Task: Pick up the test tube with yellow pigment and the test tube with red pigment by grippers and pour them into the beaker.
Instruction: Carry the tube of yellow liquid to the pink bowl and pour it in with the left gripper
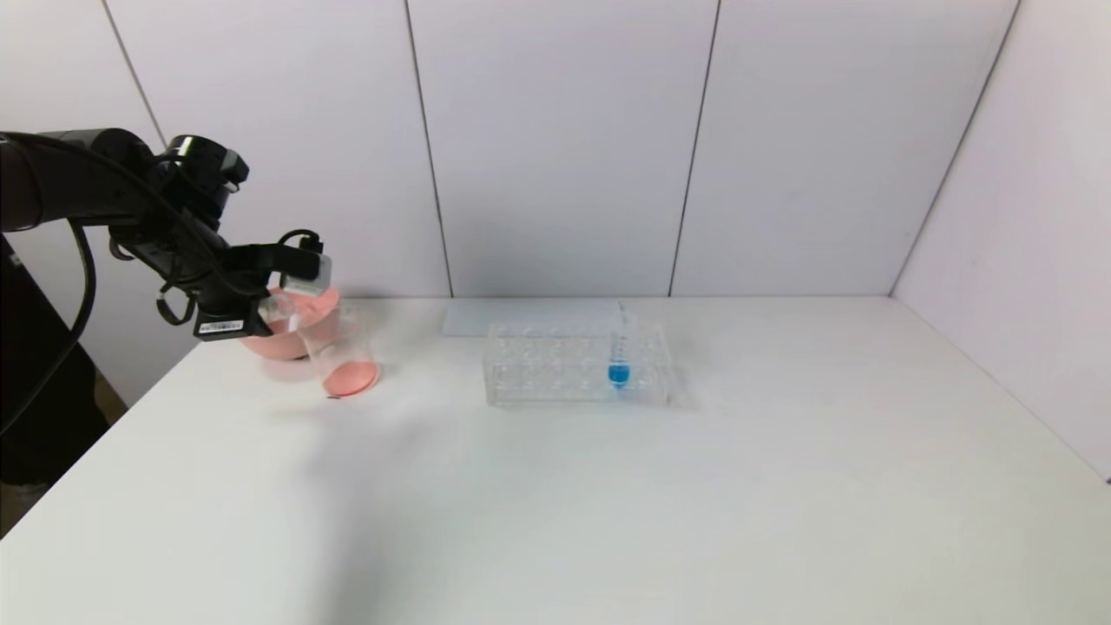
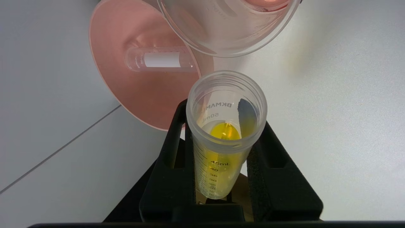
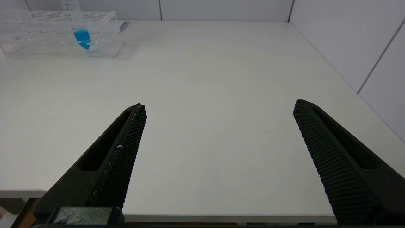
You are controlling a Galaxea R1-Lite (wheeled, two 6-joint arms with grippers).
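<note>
One tube, yellow, is sitting clamped in the left gripper, beaker just ahead; next, tipping further.

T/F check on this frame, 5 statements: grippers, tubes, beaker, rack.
1. Left gripper grips the yellow tube. True.
2. Right gripper is shut. False: open, holding nothing.
3. The beaker holds blue liquid. False: pinkish-red.
4. A blue tube stands in the rack. True.
5. The pink bowl is empty. False: an empty tube lies in it.
</note>
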